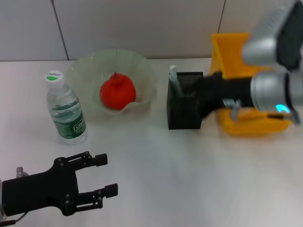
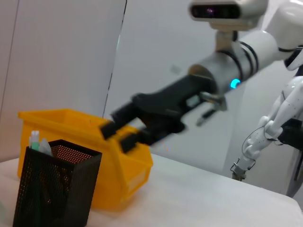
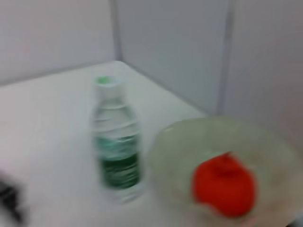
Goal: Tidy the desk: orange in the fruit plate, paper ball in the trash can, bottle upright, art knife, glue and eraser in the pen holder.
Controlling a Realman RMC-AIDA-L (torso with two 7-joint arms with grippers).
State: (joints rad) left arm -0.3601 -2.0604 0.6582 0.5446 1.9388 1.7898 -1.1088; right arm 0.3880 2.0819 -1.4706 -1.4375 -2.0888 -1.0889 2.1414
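My right gripper (image 2: 124, 134) hung open-fingered above the black mesh pen holder (image 1: 184, 100). My left gripper (image 1: 102, 176) rested open near the table's front edge. The red-orange fruit (image 1: 117, 91) sat in the translucent plate (image 1: 142, 71), beside the upright clear plastic bottle (image 1: 66, 111).

I'm seeing bright, even, diffuse light across the white table (image 1: 189, 179), with only soft, faint shadows pooling beside the bottle (image 1: 66, 108) and the black pen holder (image 1: 184, 101). The head view is staying fairly crisp, though the right arm (image 1: 274, 71) is smearing at the frame's edge. In the left wrist view the right gripper (image 2: 124, 133) is showing motion blur. The right wrist view is looking soft throughout, the orange (image 3: 223, 184) and fruit plate (image 3: 265, 146) smeared.
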